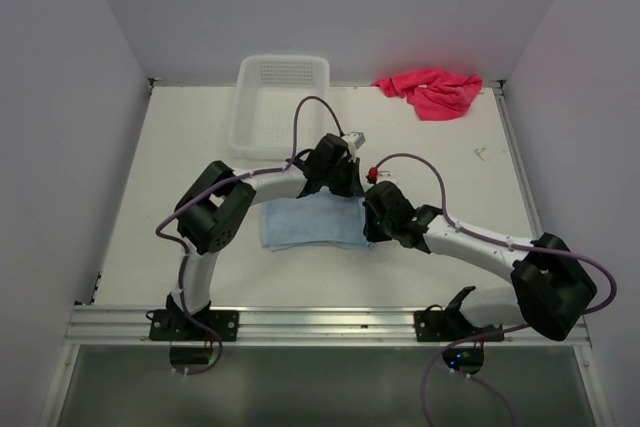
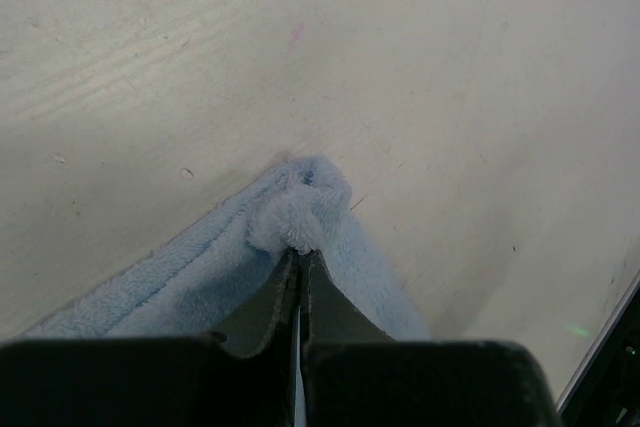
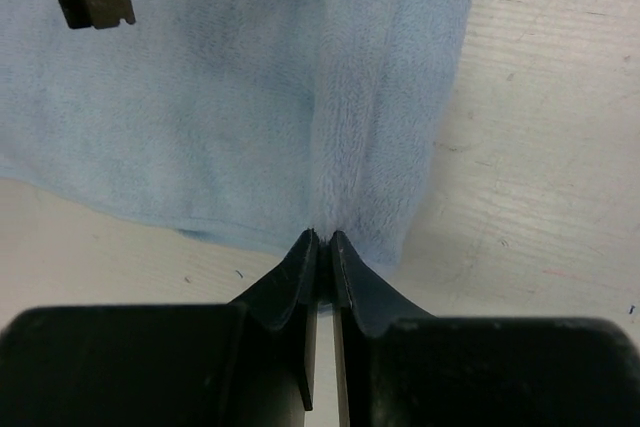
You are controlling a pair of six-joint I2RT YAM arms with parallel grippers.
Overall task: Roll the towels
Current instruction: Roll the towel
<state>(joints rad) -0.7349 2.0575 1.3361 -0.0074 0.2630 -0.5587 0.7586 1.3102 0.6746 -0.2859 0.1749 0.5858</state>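
Left gripper (image 2: 300, 253) fingers pressed together, pinching blue towel (image 2: 190, 272) corner | right gripper (image 3: 322, 237) fingers nearly together at towel edge, grip unclear | pink towel (image 1: 432, 90) crumpled upper right

The top view is lit evenly and brightly from above, with soft shadows thrown on the pale table (image 1: 180, 147), whereas in both wrist views the black fingers (image 2: 265, 312) are rendered dark and slightly soft at the lower edge while the pile of the light blue towel (image 3: 200, 117) is resolved sharply.

A light blue towel (image 1: 305, 222), pink-red towel (image 1: 432, 90), white basket (image 1: 280, 102).
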